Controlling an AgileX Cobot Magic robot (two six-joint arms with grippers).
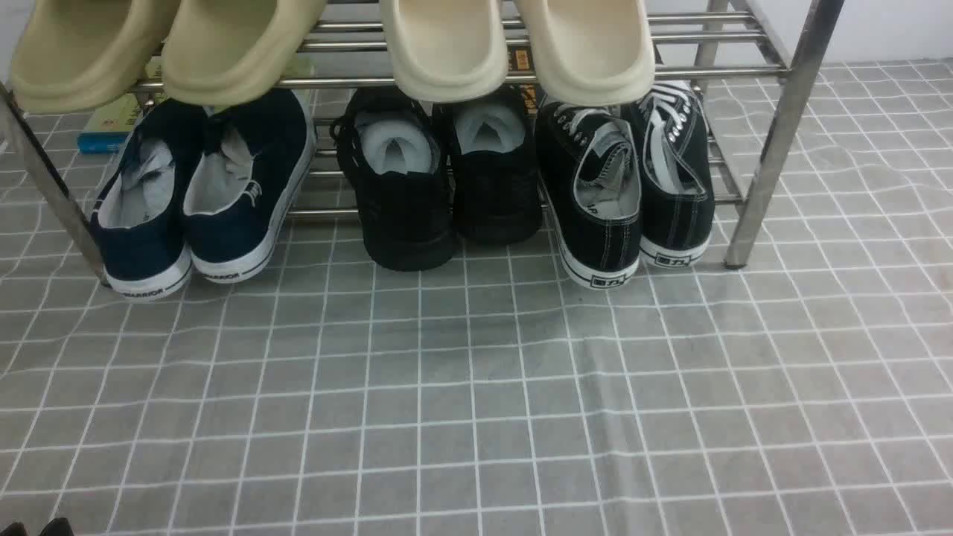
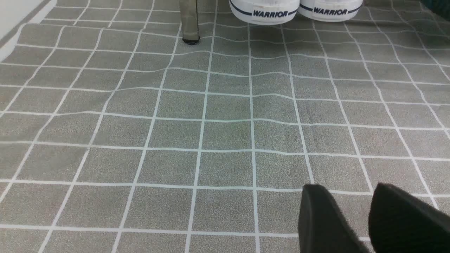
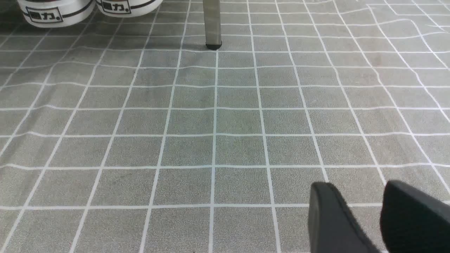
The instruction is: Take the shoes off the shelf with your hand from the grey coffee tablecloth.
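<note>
Both claws idle and empty; the canvas shoes wait just inside the shelf's right front leg.

Front view: the shoes (image 1: 625,186), black canvas with white stitching, white laces and white rubber soles, sit heels outward on the lower tier of the shelf (image 1: 774,72), just left of its right front leg (image 1: 778,134), heels overhanging the checked tablecloth (image 1: 476,387). Left wrist view: the left gripper (image 2: 349,191) hangs low over bare cloth, fingers parted, holding nothing; that leg is out of shot, only the navy slip-ons (image 2: 263,12) showing. Right wrist view: the right gripper (image 3: 358,189), parted and empty, is well short of the leg (image 3: 212,24); the shoes (image 3: 56,14) lie beside it. I'd reach with the right arm, clear of the leg, and pinch one heel collar.
</note>
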